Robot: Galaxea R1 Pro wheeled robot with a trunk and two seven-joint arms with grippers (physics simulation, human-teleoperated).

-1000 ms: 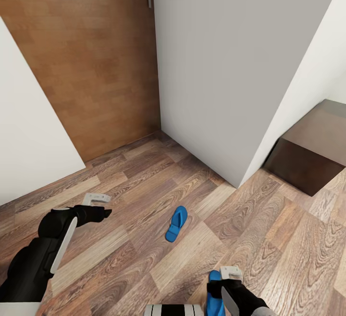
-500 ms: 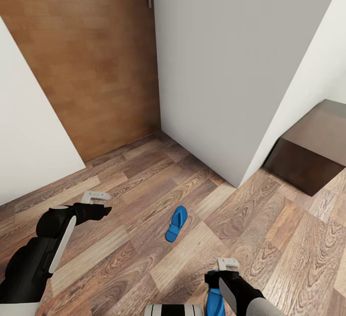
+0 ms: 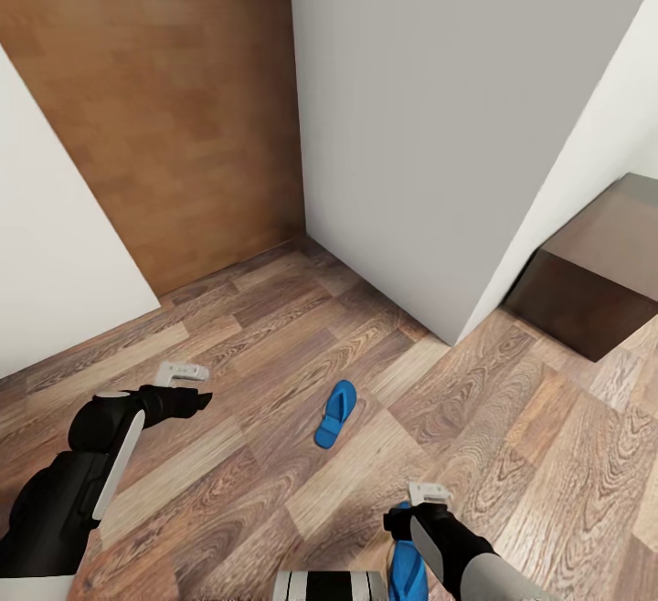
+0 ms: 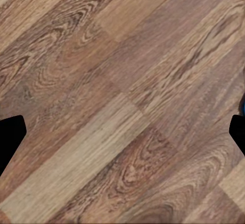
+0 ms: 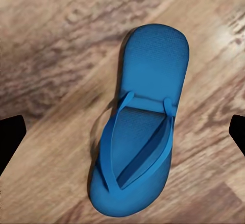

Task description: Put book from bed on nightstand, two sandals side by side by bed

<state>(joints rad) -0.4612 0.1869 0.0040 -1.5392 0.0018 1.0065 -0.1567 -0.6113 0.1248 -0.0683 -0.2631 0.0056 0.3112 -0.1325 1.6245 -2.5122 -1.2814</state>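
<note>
Right wrist view: right gripper (image 5: 122, 132) jaws spread wide, hovering over a bright blue flat flip-flop (image 5: 138, 122) on the light-brown wood-plank floor (image 5: 46, 40). Second blue flip-flop (image 3: 335, 413) lies well apart. Left gripper (image 3: 183, 371) spread, empty. Sandals not paired; nothing gripped.

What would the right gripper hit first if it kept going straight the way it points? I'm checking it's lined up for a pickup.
Most likely the blue sandal lying flat on the wood floor, centred between the open right gripper fingertips; how far off is unclear.
</note>
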